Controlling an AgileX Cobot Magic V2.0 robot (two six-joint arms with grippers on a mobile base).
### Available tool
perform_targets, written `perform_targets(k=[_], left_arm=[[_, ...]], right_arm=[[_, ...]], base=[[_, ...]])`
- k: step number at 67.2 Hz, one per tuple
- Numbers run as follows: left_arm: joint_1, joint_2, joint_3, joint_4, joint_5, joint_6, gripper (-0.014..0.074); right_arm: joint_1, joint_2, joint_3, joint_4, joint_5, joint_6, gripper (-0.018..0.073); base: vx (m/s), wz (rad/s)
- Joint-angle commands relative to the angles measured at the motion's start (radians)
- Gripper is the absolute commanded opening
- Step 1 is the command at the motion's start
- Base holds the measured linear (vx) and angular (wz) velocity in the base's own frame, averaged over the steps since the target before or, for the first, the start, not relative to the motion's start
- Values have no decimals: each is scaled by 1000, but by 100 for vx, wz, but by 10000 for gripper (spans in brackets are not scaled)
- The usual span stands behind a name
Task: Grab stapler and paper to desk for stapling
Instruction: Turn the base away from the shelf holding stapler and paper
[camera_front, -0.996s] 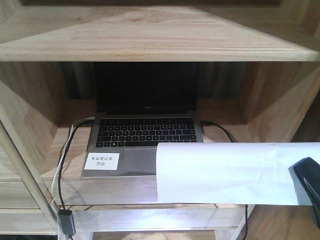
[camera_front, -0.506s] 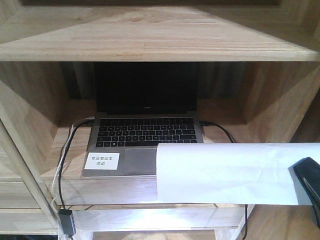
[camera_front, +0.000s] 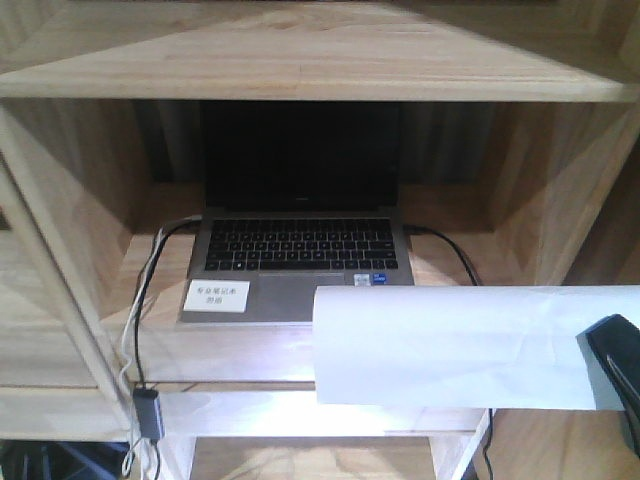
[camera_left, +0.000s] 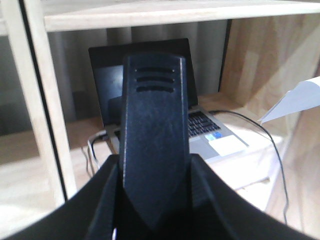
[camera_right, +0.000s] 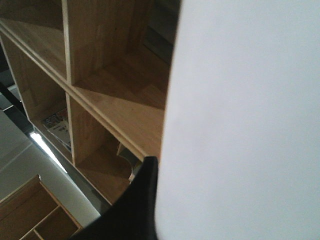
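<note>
The laptop (camera_front: 300, 250) is now being seen farther back. White, creased paper (camera_front: 450, 345) is being pinched by the right gripper (camera_front: 610, 365); the black stapler (camera_left: 152, 100) is being clamped by the left gripper (camera_left: 154, 172).

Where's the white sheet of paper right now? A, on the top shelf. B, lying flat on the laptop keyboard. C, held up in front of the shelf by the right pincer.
C: the paper hangs in front of the shelf, with the right pincer at its right end, and the laptop keyboard is uncovered.
</note>
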Motion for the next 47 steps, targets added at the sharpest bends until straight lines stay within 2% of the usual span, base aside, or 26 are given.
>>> perform_targets(k=[1,47], left_arm=[[-6,15,-28,-1,-124,-5,-7],[-6,15,-28,-1,-124,-5,-7]], right_arm=[[0,7,3,20,-59,-14,-5],[0,7,3,20,-59,-14,-6]], base=[[-15,6],[-17,3]])
